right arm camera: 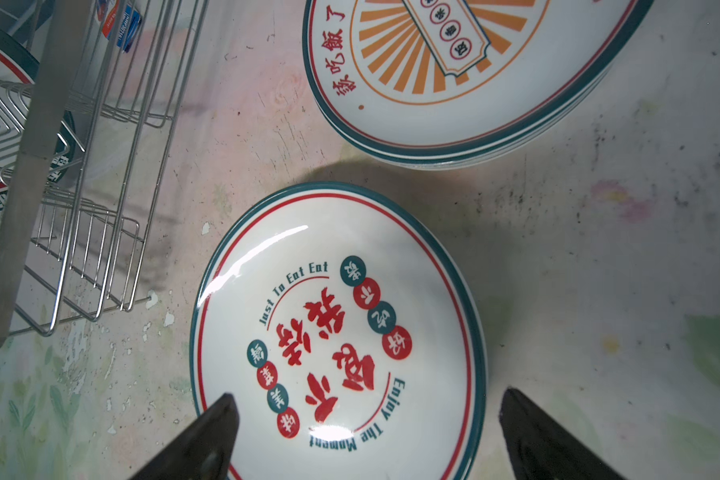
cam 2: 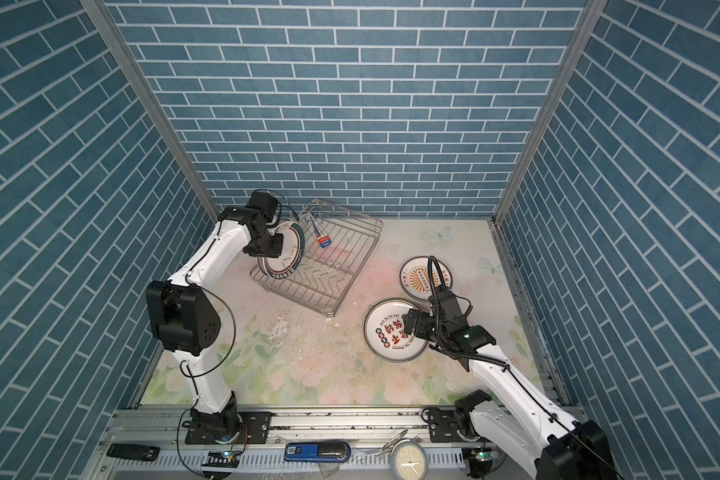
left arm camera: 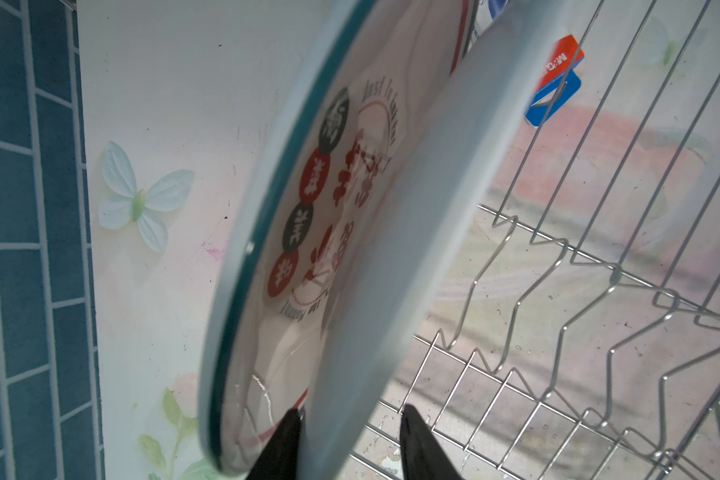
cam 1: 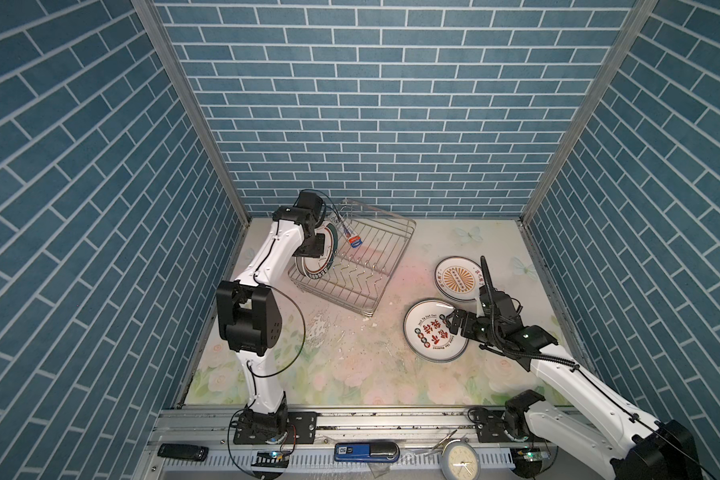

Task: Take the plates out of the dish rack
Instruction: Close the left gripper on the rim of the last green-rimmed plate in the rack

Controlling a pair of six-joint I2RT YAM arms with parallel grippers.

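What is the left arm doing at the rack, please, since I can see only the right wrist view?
Observer: The left gripper straddles the rim of a plate standing in the dish rack; I cannot tell whether it pinches yet.
Operator: How many plates stand there?
Observer: Two, side by side at the end nearest the left arm; the second plate shows red characters.
Operator: Is anything lying near my arm's base?
Observer: A small clock lies by the right arm's base.
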